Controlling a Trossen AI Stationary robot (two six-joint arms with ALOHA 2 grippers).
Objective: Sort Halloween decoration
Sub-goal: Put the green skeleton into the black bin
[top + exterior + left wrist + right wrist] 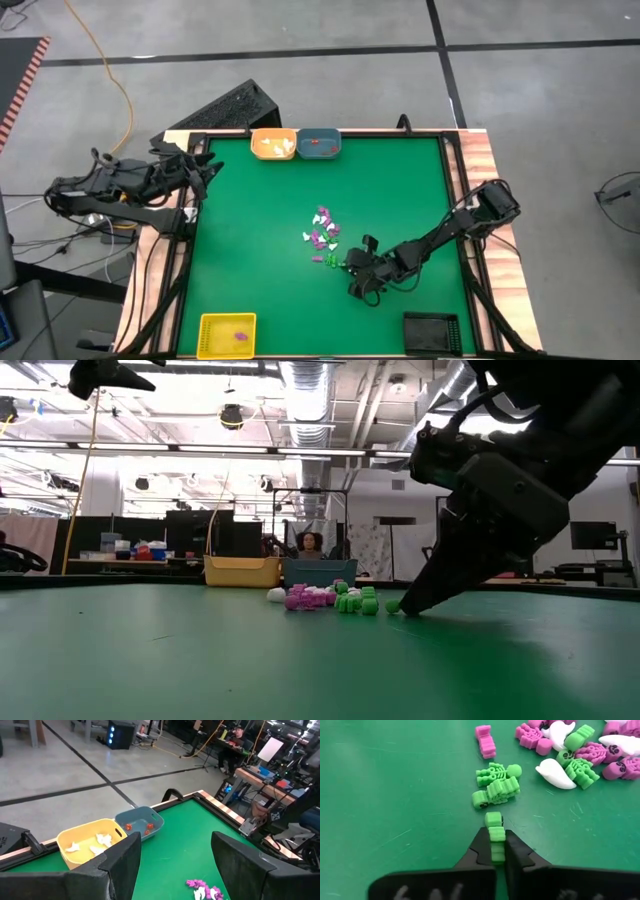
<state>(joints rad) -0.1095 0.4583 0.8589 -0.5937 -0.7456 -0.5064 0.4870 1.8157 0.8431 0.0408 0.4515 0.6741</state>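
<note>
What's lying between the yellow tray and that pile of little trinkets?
Nothing: the high view shows bare green table between the yellow tray and the pile of trinkets.

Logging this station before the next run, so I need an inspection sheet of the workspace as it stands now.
Surface: green table, wooden rim.
Job's things: pile of purple, white and green trinkets mid-table; white ones in the orange tray, orange-red ones in the blue tray, purple ones in the yellow tray; black tray contents unclear.
Clutter: nothing seen.
Grippers: right end effector shut on a green trinket at the pile's edge; left end effector open, waiting at the table's left edge.
Cables: yellow cable on the floor.
Surroundings: concrete floor, workshop, a person seated at a desk.
</note>
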